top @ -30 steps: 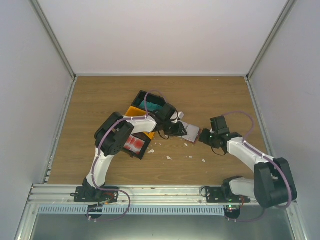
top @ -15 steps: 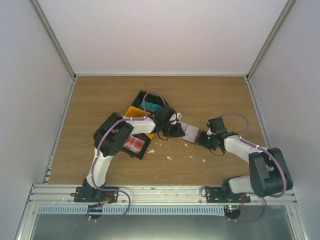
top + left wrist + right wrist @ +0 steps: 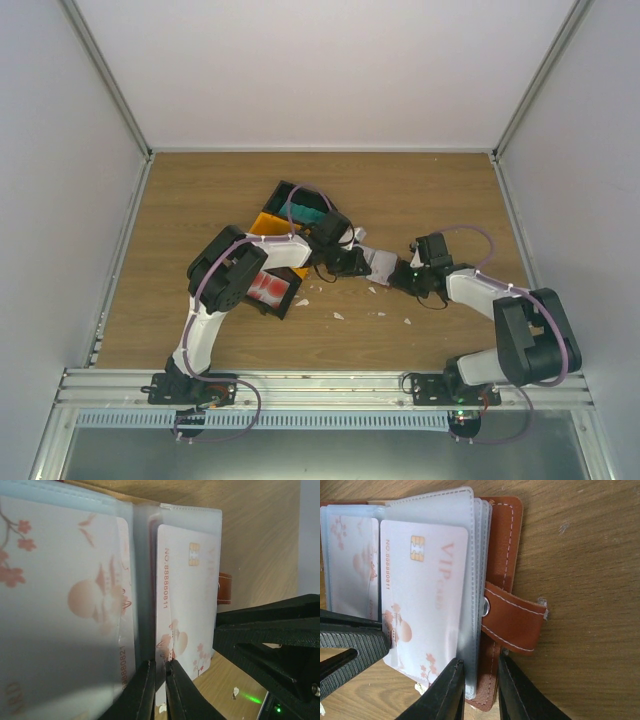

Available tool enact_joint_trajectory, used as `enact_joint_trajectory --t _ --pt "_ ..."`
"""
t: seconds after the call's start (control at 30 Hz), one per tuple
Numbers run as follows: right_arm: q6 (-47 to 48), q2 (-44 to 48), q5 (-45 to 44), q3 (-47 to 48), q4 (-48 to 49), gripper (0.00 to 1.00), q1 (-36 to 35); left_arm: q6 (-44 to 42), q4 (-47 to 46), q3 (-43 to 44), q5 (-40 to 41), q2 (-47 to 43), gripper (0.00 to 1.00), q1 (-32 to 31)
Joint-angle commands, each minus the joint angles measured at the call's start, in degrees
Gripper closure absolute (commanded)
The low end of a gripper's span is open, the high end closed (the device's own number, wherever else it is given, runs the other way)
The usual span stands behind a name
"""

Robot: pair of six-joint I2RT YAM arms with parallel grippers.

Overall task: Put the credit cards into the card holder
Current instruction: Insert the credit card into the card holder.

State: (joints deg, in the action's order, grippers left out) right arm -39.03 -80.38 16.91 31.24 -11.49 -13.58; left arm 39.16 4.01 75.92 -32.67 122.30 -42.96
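Our left claw (image 3: 160, 664) is pinched almost shut on the lower edge of a pale pink-white plastic credit card (image 3: 187, 600) with a gold chip and blossom print, right where it meets a frosted clear plastic sleeve (image 3: 142, 580). That card sits inside a pocket. Our right claw (image 3: 480, 661) stands narrow as well, gripping the bottom edge of the reddish-brown leather folding card holder (image 3: 506, 540), with the sleeves and stitched cover between its fingers. The holder lies open on the wood-grain surface (image 3: 200, 200), between the two claws, its brown snap strap (image 3: 512, 622) sticking out sideways. To its left we see a far black plastic bin (image 3: 283, 188) holding teal green cards (image 3: 303, 210), a yellow plastic bin (image 3: 266, 222) just beside it, and a near black plastic bin (image 3: 283, 311) holding red-and-white cards (image 3: 268, 287). Small white scraps (image 3: 337, 315) lie nearby.
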Motion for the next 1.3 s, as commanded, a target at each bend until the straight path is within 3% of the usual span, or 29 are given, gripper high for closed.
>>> enact_joint_trajectory --t 0.0,0.27,0.57,0.7,1.27 --pt "0.26 0.33 -1.09 -0.23 -0.9 0.79 0.39 -0.39 -2.66 -0.71 -2.81 -0.91 0.88 -0.81" --pt "-1.67 8.46 -9.68 0.31 -6.84 0.66 0.47 -3.5 1.87 -0.07 1.25 -4.6 0.84 -0.81" --pt "-2.9 11.54 -11.24 0.74 -8.66 0.52 0.84 -6.42 8.44 2.13 5.5 -7.89 0.66 -0.81" --pt "-2.58 10.9 -10.57 0.42 -8.02 0.51 0.89 -6.31 11.0 3.3 8.61 -6.44 0.65 -0.81" --pt "1.4 1.35 -1.92 -0.31 -3.27 0.61 0.83 -4.42 13.45 7.29 7.16 1.13 0.72 -2.62"
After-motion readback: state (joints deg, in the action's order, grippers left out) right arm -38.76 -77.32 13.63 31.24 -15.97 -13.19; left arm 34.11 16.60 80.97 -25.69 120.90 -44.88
